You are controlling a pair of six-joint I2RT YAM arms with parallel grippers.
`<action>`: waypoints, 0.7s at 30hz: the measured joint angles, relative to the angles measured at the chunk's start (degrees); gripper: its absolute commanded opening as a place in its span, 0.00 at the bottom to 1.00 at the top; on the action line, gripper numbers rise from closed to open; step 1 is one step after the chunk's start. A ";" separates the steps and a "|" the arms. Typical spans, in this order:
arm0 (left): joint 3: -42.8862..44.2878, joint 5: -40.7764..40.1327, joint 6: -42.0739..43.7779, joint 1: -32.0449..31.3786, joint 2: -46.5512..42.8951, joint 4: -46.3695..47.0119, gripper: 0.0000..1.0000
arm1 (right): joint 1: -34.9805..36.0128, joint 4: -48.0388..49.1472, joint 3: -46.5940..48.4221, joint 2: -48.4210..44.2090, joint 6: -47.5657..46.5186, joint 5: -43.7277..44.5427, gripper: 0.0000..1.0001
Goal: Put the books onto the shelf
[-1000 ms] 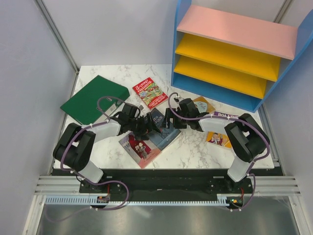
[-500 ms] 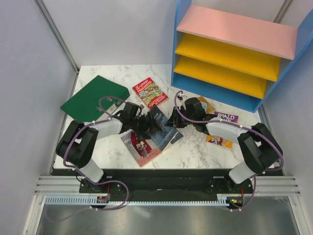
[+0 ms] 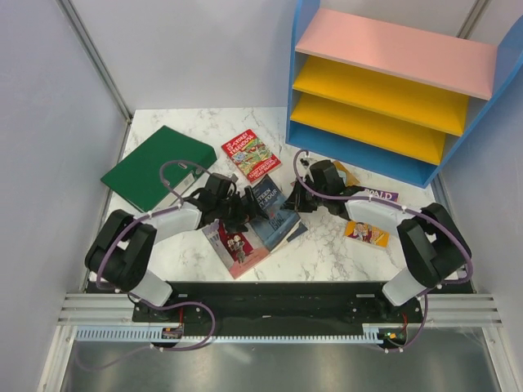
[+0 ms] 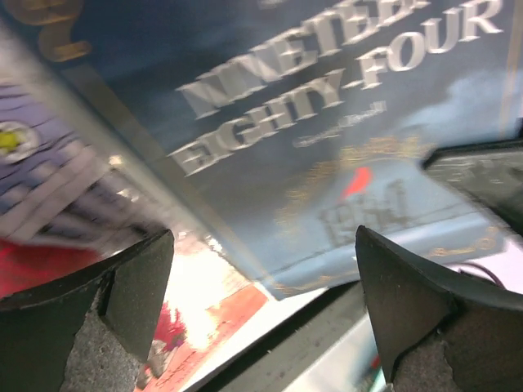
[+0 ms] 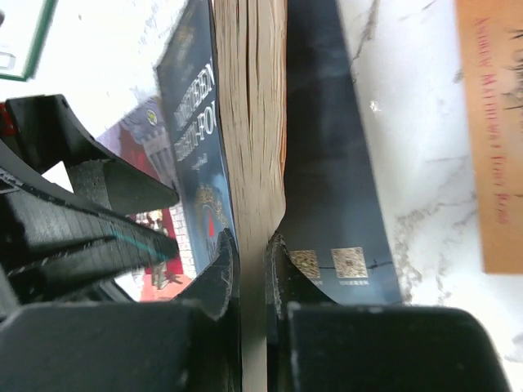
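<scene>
The dark blue "Nineteen Eighty-Four" book lies mid-table, overlapping the pink-red book. My right gripper is shut on its page edge, one finger on the front cover and one on the back, and the book is tilted up on edge. My left gripper stands open just left of that book, nothing between its fingers. In the left wrist view the cover fills the frame. The red illustrated book, tan book and purple-orange Roald Dahl book lie flat. The shelf stands back right.
A green binder lies at the back left of the marble table. Grey walls close in both sides. The tan book lies close beside the right gripper.
My right gripper has closed on the blue book's edge, and the book has tipped up. The left gripper stays open and has shifted slightly.
</scene>
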 measured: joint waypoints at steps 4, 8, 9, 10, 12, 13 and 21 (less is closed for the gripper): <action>-3.10 -5.29 -0.11 0.02 -5.55 -0.02 1.00 | -3.15 -1.57 0.11 -2.78 0.68 -1.64 0.00; -6.62 -7.39 -1.11 0.07 -10.82 3.56 1.00 | -5.77 -2.23 1.07 -5.14 1.90 -1.97 0.00; -7.50 -7.45 -1.60 0.07 -11.26 5.62 1.00 | -6.05 -2.23 1.29 -5.70 2.38 -2.16 0.00; -8.17 -7.41 -2.03 0.07 -11.32 7.34 1.00 | -6.16 -2.12 1.49 -6.14 3.15 -2.49 0.00; -9.97 -6.45 -3.30 0.09 -10.73 12.81 1.00 | -6.16 -1.05 1.60 -6.62 5.16 -4.33 0.00; -10.78 -5.79 -4.07 0.07 -10.05 15.78 1.00 | -6.14 -0.24 1.51 -6.69 6.19 -5.29 0.00; -13.49 -2.29 -9.33 -0.68 -4.50 35.69 0.99 | -6.19 8.81 -6.03 -8.76 14.43 -10.43 0.00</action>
